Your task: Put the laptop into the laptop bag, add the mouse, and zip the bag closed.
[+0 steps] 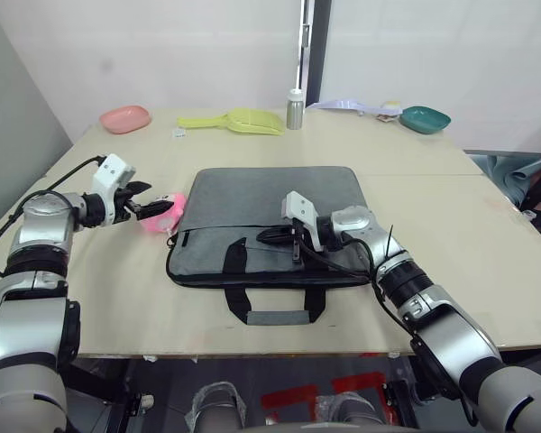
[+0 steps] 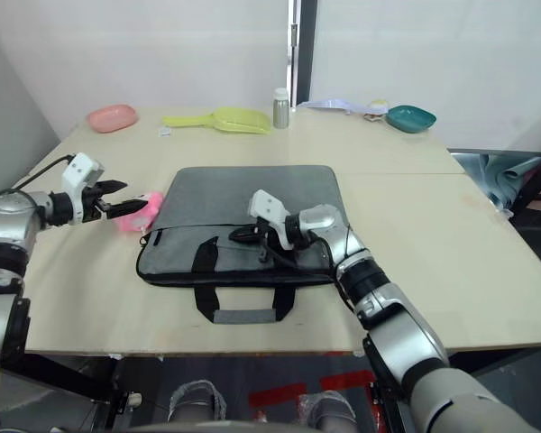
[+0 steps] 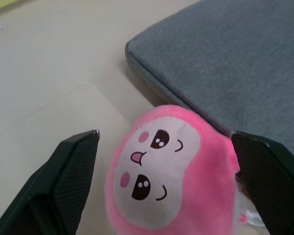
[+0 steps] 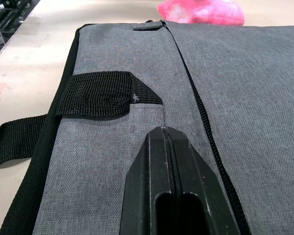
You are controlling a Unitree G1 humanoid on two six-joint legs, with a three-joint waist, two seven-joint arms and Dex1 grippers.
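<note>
- The right end effector (image 1: 272,236) rests low on the flat rectangular grey fabric laptop bag (image 1: 270,194) with black edging, its two black fingers (image 4: 174,196) pressed together with nothing between them. Just ahead of them lies a black strap loop (image 4: 100,93), and alongside runs the black zipper line (image 4: 201,105), so I judge the tip is placed to steady the bag's front or to reach the zip.
- The bag lies flat on the pale wooden surface (image 1: 90,298), its handles (image 1: 275,311) spread toward the near edge. It looks shut; I cannot tell whether the laptop is inside.
- The left end effector (image 1: 153,209) hovers at the bag's far corner from the right one, its fingers (image 3: 71,169) spread wide on either side of a round pink plush toy with a printed face (image 3: 174,171). The toy sits on the surface, touching the bag's edge, and the fingers do not press it. This seems a stance for gripping the toy, though it is not the white mouse.
- Well beyond both end effectors, along the back of the surface, stand a pink dish (image 1: 124,118), a yellow scoop (image 1: 239,120), a metal bottle (image 1: 295,110) and a teal bowl (image 1: 425,118).
</note>
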